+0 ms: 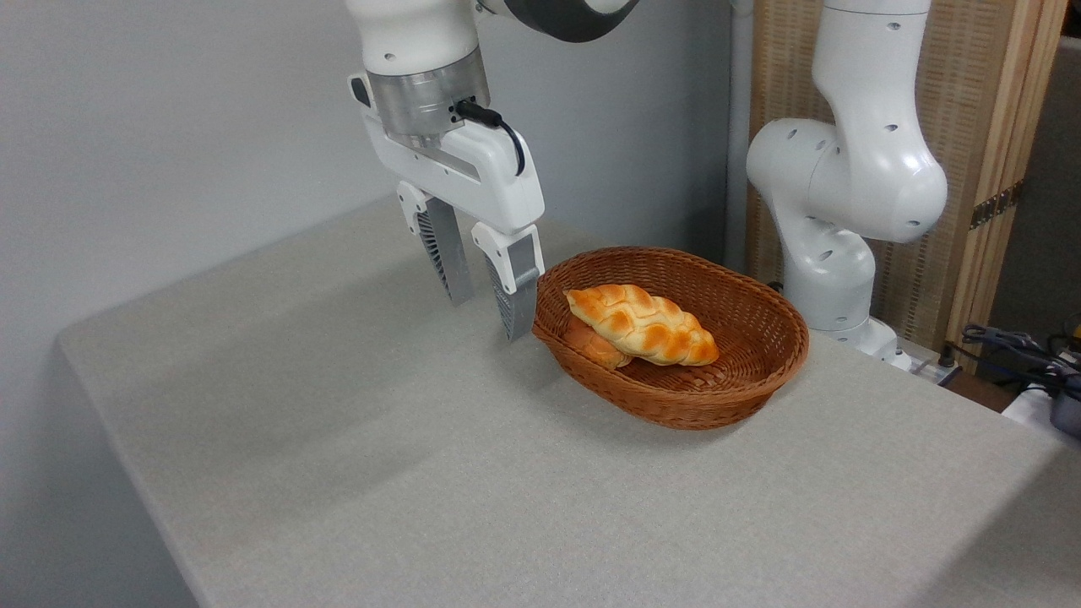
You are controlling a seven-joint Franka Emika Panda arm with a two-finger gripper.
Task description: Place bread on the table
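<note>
Grey cloth covers the counter (355, 439), set against a pale wall. From above, the white arm reaches down with its wrist nearly vertical, and the pincer (486, 317) hangs just outside the left rim of the wicker basket (743, 371), fingers apart and holding nothing. The bread (642, 323) lies inside the basket, resting over a small bun (591, 342), towards the counter's back edge.
</note>
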